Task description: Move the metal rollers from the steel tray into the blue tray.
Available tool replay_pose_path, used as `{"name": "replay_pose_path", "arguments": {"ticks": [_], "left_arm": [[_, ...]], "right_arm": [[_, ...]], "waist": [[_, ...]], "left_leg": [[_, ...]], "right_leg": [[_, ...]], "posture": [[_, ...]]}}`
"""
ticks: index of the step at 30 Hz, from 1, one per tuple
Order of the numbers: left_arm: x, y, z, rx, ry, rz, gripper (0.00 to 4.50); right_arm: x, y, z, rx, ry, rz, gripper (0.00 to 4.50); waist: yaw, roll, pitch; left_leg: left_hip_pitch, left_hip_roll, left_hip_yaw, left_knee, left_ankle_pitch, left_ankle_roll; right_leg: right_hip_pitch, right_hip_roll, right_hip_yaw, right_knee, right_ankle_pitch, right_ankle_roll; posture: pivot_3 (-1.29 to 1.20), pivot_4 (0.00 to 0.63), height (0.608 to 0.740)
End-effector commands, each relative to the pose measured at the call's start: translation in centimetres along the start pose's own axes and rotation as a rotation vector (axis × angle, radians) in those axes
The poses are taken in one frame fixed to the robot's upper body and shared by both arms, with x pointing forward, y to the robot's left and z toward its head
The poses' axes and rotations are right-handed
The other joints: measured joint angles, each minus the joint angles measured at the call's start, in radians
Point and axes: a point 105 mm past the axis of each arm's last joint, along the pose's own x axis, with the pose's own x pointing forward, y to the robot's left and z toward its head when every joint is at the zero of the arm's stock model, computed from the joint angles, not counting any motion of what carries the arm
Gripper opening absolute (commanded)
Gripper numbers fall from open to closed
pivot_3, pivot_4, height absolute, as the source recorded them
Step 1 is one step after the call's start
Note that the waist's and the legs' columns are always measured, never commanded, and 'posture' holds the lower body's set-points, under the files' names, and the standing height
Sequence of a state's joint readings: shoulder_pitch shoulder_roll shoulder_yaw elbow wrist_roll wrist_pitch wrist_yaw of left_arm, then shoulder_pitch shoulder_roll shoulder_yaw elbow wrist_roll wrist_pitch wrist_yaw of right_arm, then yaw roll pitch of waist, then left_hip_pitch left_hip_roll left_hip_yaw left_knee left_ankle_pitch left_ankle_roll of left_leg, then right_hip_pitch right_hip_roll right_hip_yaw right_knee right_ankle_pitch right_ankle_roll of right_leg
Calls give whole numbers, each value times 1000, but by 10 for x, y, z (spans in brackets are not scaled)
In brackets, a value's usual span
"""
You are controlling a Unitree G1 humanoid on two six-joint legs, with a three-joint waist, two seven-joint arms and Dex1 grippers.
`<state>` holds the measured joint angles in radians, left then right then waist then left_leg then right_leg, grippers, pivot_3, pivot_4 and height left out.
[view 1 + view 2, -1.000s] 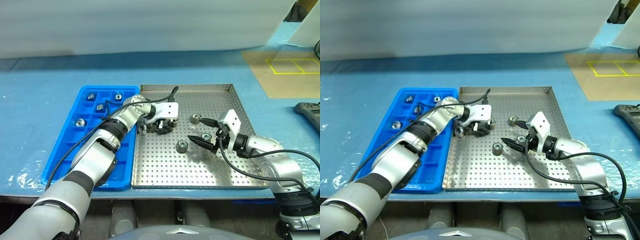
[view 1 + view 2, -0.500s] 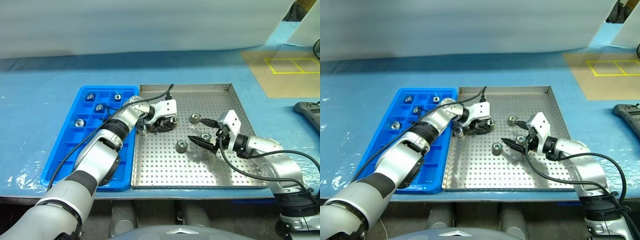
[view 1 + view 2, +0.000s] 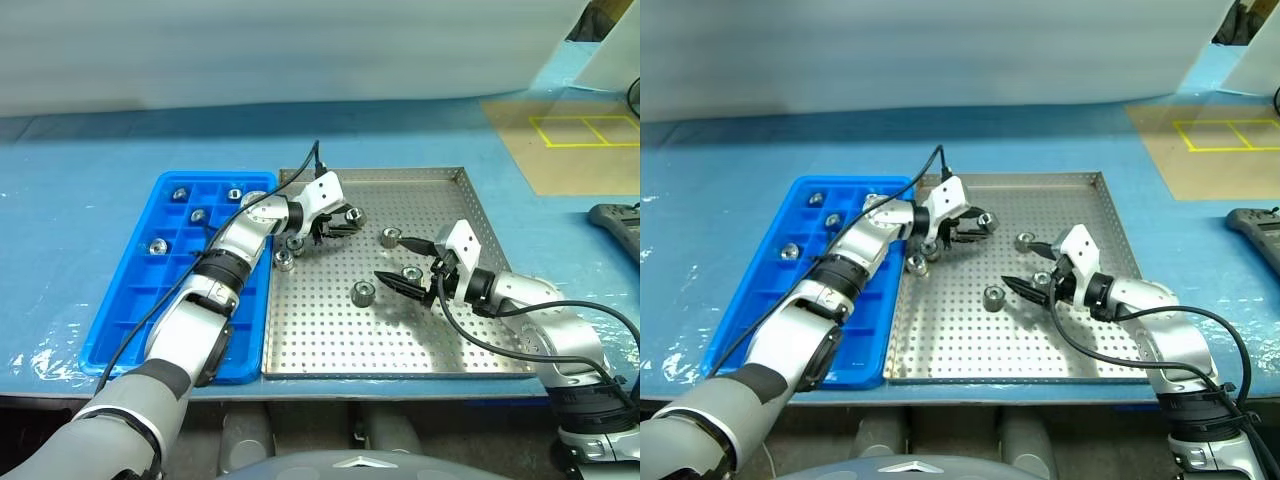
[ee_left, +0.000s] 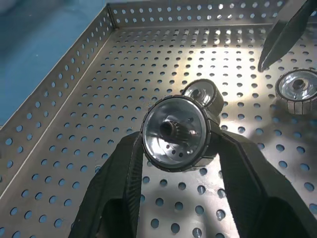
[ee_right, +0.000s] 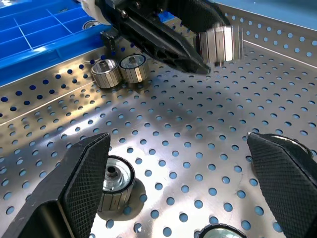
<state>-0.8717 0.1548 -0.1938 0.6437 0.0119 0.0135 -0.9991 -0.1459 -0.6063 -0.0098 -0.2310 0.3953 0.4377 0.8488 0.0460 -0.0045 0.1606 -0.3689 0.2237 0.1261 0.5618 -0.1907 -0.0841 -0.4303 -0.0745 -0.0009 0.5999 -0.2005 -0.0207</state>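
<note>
Metal rollers are small, shiny, solid-looking cylinders, so I judge them dense for their size, rigid and not fragile, but slick: a round steel side under hard black fingers could squirt out or roll away across the perforated floor. Pinching across the knurled-looking barrel, with the flat holed faces left free, looks the safest hold (that is how the lifted one sits).

The left gripper (image 4: 174, 148) is clenched on one roller (image 4: 174, 133), one finger on each side of its barrel, carrying it clear of the steel tray (image 3: 470, 345) floor near the tray's far left part. Beneath it two rollers (image 5: 119, 70) lie side by side, touching, close to the edge next to the blue tray (image 3: 112, 312). Three more rest in the steel tray: one (image 3: 363, 293) mid-floor, one (image 3: 391, 237) farther back and one (image 3: 411, 273) between the right claw's fingers.

The right gripper (image 3: 402, 262) hangs spread wide just above the tray floor, grasping nothing. Four rollers (image 3: 159, 244) already sit in separate far compartments of the blue tray.
</note>
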Motion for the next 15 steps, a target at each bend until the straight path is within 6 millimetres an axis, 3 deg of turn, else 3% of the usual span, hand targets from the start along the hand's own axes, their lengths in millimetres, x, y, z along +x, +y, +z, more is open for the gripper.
{"name": "replay_pose_path", "arguments": {"ticks": [1, 8, 15], "left_arm": [[-16, 9, 34, 48, -136, 94, 1899], [-54, 19, 55, 107, -223, 362, 1899], [-87, 24, 42, 109, -196, 604, 1899]], "right_arm": [[3, 3, 11, -29, -36, 18, 4500], [7, 5, 10, -28, -36, 39, 4500], [12, 5, 10, -36, -34, 66, 4500]], "waist": [[0, 0, 0], [-2, 0, 0], [-3, 0, 0]], "left_leg": [[0, 0, 0, 0, 0, 0], [0, 1, 0, 0, 0, 0], [-3, 1, 0, -1, -1, 1]], "right_leg": [[0, 0, 0, 0, 0, 0], [-1, 0, 0, 0, 0, 0], [-2, 0, -1, -3, 0, 0]], "posture": [[-108, 150, 740], [-77, 150, 740], [-49, 150, 740]]}}
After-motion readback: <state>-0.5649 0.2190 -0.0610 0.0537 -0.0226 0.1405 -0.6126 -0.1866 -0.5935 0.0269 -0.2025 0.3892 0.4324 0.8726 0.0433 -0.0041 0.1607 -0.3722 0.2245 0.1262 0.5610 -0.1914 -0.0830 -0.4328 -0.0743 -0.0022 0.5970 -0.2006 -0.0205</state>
